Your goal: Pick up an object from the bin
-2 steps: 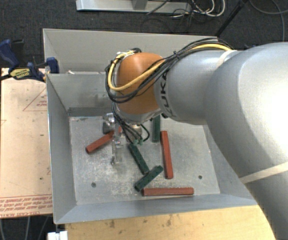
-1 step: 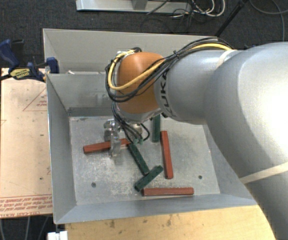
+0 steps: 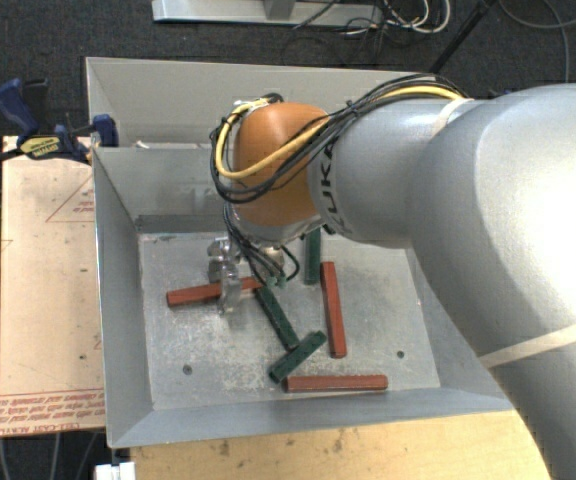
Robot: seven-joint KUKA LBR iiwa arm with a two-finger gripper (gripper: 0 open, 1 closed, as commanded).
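Camera view, entries counted outward from the lens.

1. The arm [image 3: 498,228]: its broad silver link lies nearest us. It enters from the view's right and covers the right side of the bin.
2. The orange cover [image 3: 278,163] at the wrist, looped with black and yellow cables [image 3: 230,158].
3. The end effector [image 3: 230,290], below the cover and low over the floor of the grey metal bin [image 3: 118,288]. We take it as our landmark. We cannot tell whether it stands wide or narrow.
4. The crosswise red-brown bar [image 3: 190,295] lies flat directly beneath the end effector. Its longer part reaches out to the view's left and a short stub to the right. We cannot tell whether it is gripped.
5. The slanting green bar [image 3: 280,320] starts just right of the end effector and runs toward the near right.
6. The short green bar [image 3: 300,355] lies across the near end of the slanting one, making a T.
7. The lengthwise red-brown bar [image 3: 334,313] lies further right of the end effector, beside the T.
8. The near red-brown bar [image 3: 336,382] is farthest from the end effector, flat along the near wall.
9. The half-hidden green bar [image 3: 312,260] lies right of the end effector, its upper end under the cover.
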